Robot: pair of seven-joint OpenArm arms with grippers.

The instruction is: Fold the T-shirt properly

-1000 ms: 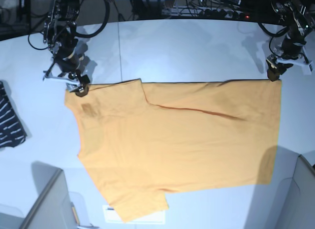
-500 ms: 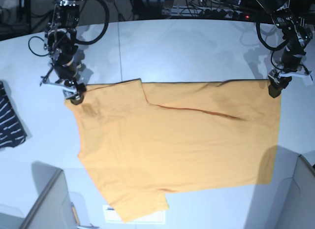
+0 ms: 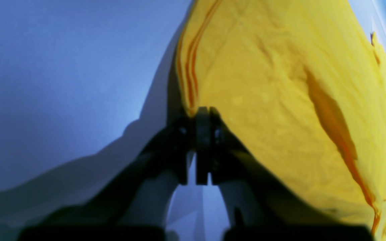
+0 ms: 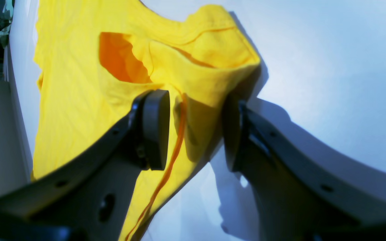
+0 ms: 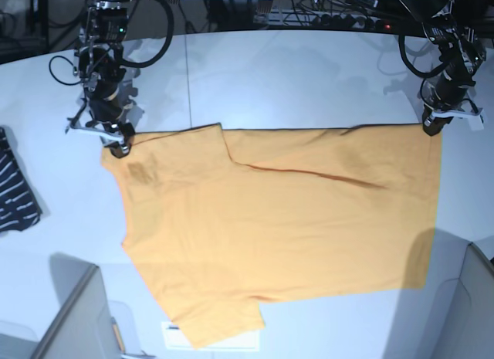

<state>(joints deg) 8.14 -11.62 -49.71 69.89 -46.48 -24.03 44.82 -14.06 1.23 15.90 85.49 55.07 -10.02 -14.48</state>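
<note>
Now we see the tabletop carrying the T-shirt, spread flat across its middle with one sleeve toward the near edge and its far hem running between our two arms. A dark striped garment lies well apart at the tabletop's edge. Our left gripper sits at one far corner of the shirt, jaws pressed together on the hem; the fabric caught between them looks thin, perhaps a single layer. Our right gripper stands astride the opposite corner, jaws apart with a bunched fold of cloth between them, not pinching it. The risk, we judge, is an uneven lift: if the right jaws close on too little cloth, or the left pinch slips, one corner would drop, the shirt would skew, and the fold would come out crooked.
</note>
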